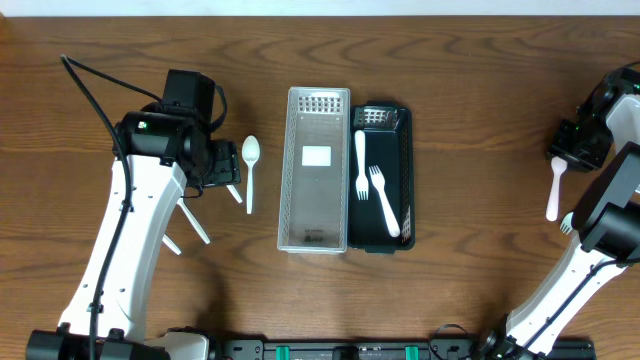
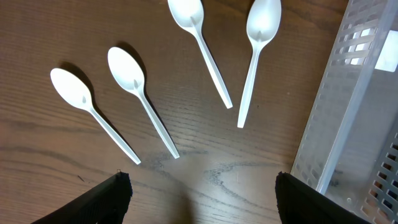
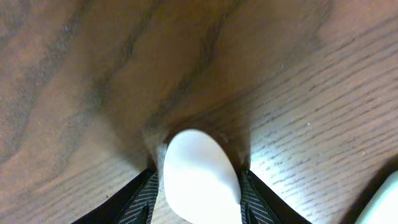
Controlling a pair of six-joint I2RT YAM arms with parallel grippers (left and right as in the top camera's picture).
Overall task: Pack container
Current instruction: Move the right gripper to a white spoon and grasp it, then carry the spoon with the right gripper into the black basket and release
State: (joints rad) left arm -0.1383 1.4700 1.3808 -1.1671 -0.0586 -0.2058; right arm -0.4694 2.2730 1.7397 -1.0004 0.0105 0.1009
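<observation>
- A clear container [image 1: 318,170] and a black tray [image 1: 407,150] stand touching, side by side, mid-table; no gap between them.
- The clear container is open on top; white cutlery [image 1: 382,195] lies along the black tray's floor.
- Left of the container, four white spoons [image 2: 127,67] lie fanned out, apart, the nearest close to its wall.
- The left gripper [image 2: 202,190] hangs above them, fingers spread wide.
- Bare table [image 1: 480,180] runs from tray to the right arm [image 1: 605,225].
- The right gripper [image 1: 572,148], at the right edge, pinches a white utensil [image 1: 554,192].
</observation>
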